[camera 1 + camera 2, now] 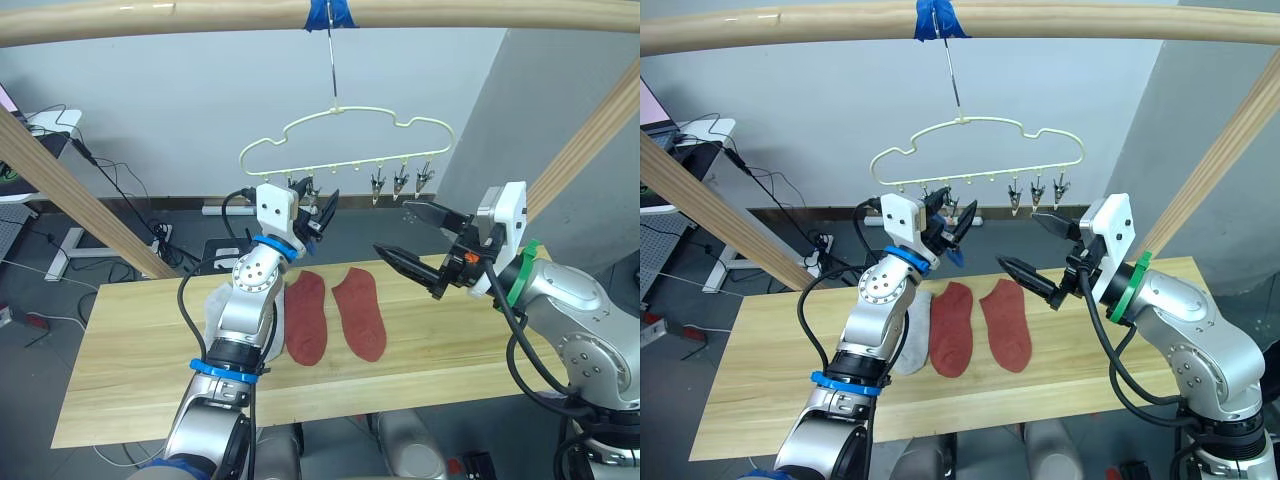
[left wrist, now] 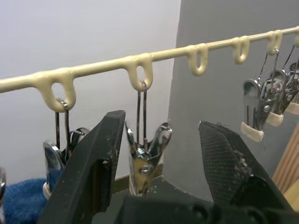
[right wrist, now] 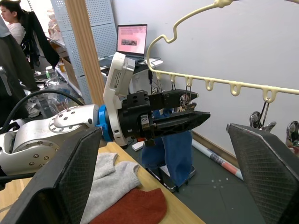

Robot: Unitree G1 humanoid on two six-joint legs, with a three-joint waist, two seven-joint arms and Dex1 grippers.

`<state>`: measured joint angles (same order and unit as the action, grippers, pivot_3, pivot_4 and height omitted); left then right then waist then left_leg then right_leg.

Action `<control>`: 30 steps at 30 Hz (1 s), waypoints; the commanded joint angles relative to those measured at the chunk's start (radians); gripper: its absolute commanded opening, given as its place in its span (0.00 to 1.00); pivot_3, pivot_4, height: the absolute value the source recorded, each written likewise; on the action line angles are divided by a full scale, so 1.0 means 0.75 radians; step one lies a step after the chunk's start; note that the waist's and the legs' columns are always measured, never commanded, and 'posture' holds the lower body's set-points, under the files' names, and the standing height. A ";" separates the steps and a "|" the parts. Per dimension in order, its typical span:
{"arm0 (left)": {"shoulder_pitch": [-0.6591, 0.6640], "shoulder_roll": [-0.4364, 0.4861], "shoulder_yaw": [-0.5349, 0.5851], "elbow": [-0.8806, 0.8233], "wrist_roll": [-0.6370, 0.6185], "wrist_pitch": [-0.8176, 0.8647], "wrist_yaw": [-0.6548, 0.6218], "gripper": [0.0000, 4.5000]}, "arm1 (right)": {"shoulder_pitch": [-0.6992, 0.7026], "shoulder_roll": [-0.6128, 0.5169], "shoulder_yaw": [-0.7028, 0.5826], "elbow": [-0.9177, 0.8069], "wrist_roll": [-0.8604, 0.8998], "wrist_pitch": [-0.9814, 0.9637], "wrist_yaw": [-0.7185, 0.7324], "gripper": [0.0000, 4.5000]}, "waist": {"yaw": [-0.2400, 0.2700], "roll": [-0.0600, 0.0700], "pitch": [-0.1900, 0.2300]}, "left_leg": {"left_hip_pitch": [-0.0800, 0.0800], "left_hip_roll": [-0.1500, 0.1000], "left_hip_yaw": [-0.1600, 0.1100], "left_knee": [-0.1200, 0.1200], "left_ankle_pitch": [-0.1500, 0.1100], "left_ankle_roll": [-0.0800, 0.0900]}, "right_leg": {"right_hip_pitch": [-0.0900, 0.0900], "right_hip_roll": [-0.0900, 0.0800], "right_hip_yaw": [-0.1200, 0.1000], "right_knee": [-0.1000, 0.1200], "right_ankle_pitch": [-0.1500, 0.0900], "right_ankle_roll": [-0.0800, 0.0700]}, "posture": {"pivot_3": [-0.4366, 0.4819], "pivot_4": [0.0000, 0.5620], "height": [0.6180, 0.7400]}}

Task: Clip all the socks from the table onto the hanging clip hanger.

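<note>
Low in the frame, two rust red socks [image 1: 335, 315] lay on the table [image 1: 130, 370]. Above them the left gripper [image 1: 318, 214] gaped around a clip [image 2: 145, 161] of the clip hanger [image 1: 345, 135]; the right gripper [image 1: 420, 240] hung wide open, empty, at centre right.

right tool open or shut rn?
Open. The right tool hangs above the table with its two black fingers spread wide apart and nothing between them, near the clip hanger.
</note>
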<state>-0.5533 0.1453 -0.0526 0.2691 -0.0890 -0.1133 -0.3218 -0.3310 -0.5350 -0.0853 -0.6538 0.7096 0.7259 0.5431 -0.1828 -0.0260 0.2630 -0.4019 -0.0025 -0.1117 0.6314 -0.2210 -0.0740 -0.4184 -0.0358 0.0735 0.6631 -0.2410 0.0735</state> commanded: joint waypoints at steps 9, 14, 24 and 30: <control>-0.035 -0.041 0.001 -0.008 -0.006 -0.034 -0.029 0.61 | 0.002 -0.010 -0.026 -0.053 0.023 -0.027 -0.011 1.00 | -0.020 0.000 0.000 | 0.000 0.000 0.000 0.000 0.000 0.000 | 0.000 0.000 0.000 0.000 0.000 0.000 | 0.15 0.35 1.00; -0.037 -0.041 0.013 -0.006 -0.010 -0.034 -0.027 0.61 | -0.011 -0.011 -0.024 -0.047 0.027 -0.021 -0.016 1.00 | -0.020 0.000 0.000 | 0.000 0.000 0.000 0.000 0.000 0.000 | 0.000 0.000 0.000 0.000 0.000 0.000 | 0.16 0.35 1.00; -0.048 -0.060 0.040 -0.008 -0.020 -0.025 -0.006 0.08 | -0.008 -0.013 -0.017 -0.058 0.047 -0.010 -0.032 1.00 | -0.018 0.000 0.000 | 0.000 0.000 0.000 0.000 0.000 0.001 | 0.000 0.000 0.001 0.000 0.000 0.001 | 0.16 0.35 1.00; -0.023 -0.062 0.040 -0.043 -0.028 -0.008 -0.008 0.07 | 0.070 -0.008 0.003 -0.011 0.011 -0.031 -0.018 1.00 | -0.017 0.000 0.000 | 0.000 -0.001 0.000 0.001 0.000 0.001 | 0.001 0.000 0.001 0.000 0.000 0.001 | 0.17 0.36 1.00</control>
<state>-0.5690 0.1033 -0.0312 0.2841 -0.0960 -0.1117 -0.3295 -0.3041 -0.5377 -0.0855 -0.6534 0.7243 0.7231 0.5225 -0.1955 -0.0261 0.2629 -0.4018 -0.0029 -0.1121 0.6317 -0.2207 -0.0736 -0.4179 -0.0358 0.0740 0.6633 -0.2407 0.0740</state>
